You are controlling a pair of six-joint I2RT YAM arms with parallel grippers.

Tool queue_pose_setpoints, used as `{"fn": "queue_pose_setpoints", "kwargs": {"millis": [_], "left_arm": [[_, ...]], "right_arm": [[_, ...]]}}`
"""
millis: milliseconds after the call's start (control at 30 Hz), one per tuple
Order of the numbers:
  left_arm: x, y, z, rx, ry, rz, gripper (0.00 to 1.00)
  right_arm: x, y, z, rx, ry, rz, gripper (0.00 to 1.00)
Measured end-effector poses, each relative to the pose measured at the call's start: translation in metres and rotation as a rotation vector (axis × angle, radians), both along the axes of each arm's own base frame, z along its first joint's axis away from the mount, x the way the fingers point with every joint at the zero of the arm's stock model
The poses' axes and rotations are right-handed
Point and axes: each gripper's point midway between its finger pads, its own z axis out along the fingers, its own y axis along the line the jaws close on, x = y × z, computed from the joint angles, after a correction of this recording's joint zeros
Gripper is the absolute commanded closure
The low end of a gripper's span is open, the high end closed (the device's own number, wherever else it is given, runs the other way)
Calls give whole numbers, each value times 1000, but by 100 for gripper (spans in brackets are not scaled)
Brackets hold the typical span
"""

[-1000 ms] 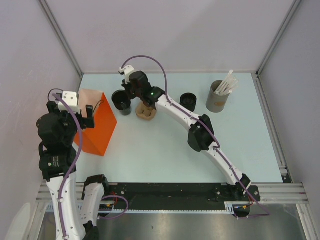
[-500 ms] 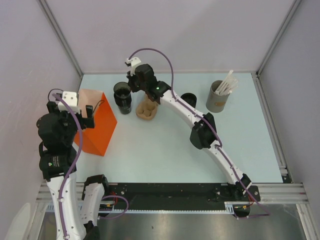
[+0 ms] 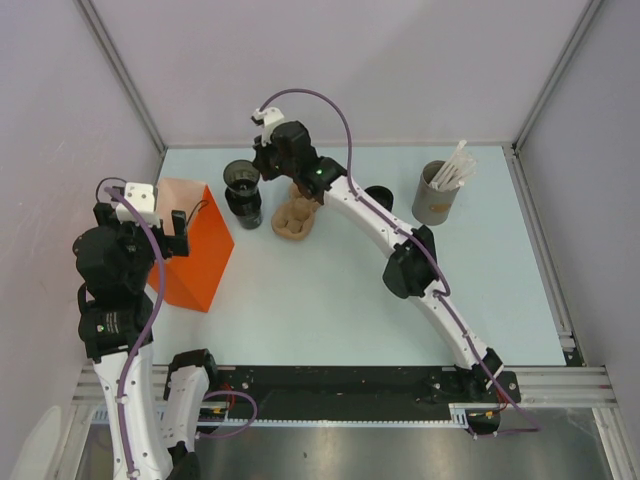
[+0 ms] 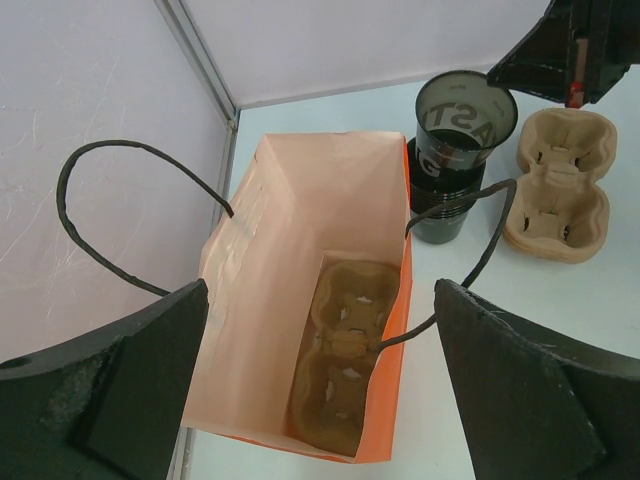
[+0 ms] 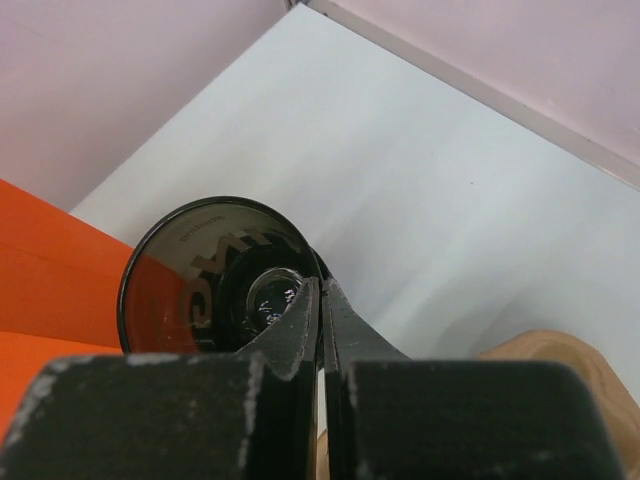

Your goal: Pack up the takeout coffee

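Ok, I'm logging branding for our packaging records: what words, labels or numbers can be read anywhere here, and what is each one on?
"AST", then an unclear letter, with "G" below: pale letters on the wall of the dark translucent cup, cut off at both ends, in the left wrist view.
Lettering on the same cup in the right wrist view: too skewed and blurred to read.
Orange paper bag and pulp cup carrier on the table: no print visible.

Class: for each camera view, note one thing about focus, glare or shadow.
Top external: even light, hardly any shadow. Left wrist: left tool's fingers dark, soft-edged. Right wrist: right tool's fingers blurred; glint inside the black cup.
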Motion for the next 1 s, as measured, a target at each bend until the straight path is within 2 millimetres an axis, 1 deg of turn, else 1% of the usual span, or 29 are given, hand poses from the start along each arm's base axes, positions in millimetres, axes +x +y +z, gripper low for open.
{"fn": "queue_pose_setpoints", "kwargs": {"millis": [133, 233, 433, 567, 633, 667, 700, 833, 933, 1000], "left_arm": [[0, 0, 0, -1, 0, 0, 0], [0, 0, 0, -1, 0, 0, 0], [0, 0, 0, -4, 0, 1, 0], [0, -1, 0, -10, -1, -8, 0], [0, -2, 0, -12, -1, -11, 0], [0, -3, 0, -13, -2, -14, 0], [0, -3, 0, -14, -3, -15, 0], [-1, -6, 1, -16, -7, -29, 0], [-3, -8, 3, -16, -16, -39, 0], [-4, -9, 4, -19, -22, -45, 0]], "right_arm": [[-4, -1, 22, 26, -22, 7, 100], [-5, -2, 34, 41, -36, 8, 100], [-6, -6, 48, 56, -50, 5, 100], [-5, -15, 59, 61, -54, -2, 100], [-5, -22, 71, 70, -60, -4, 100], [-7, -30, 86, 80, -66, -6, 100], [-8, -36, 95, 87, -71, -5, 100], [-19, -61, 115, 81, -61, 2, 100], [-29, -85, 117, 52, -42, 1, 100], [-37, -99, 110, 26, -22, 5, 100]]}}
